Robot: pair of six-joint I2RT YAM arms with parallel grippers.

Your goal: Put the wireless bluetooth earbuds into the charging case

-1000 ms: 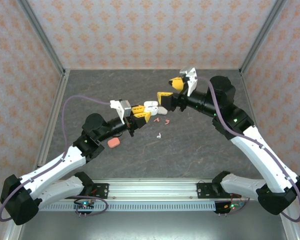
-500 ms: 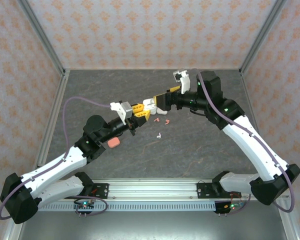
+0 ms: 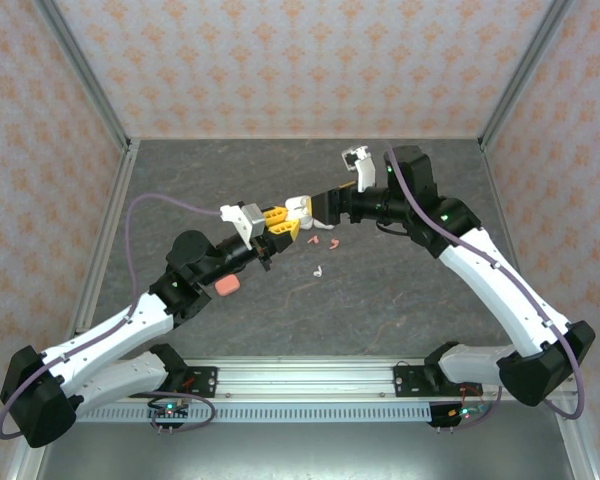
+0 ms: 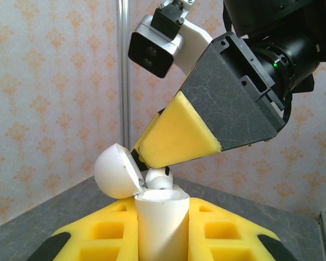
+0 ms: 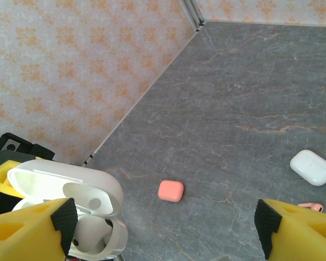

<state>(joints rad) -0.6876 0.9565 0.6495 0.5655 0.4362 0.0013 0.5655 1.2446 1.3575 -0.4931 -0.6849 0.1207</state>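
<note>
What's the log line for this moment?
left hand: grips open white plastic case | right hand: open, finger over white earbud at case mouth

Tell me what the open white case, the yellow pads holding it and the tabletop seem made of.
Open white case: smooth hard plastic, semi-glossy, with soft highlights on its curves. Yellow pads of the left tool: matte, moulded with square pockets, probably printed plastic or firm foam. Tabletop: dark grey stone-look surface with pale veins, low sheen, possibly laminate.

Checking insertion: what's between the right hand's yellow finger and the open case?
A white earbud, poking from the case mouth just under that finger; left wrist view.
</note>
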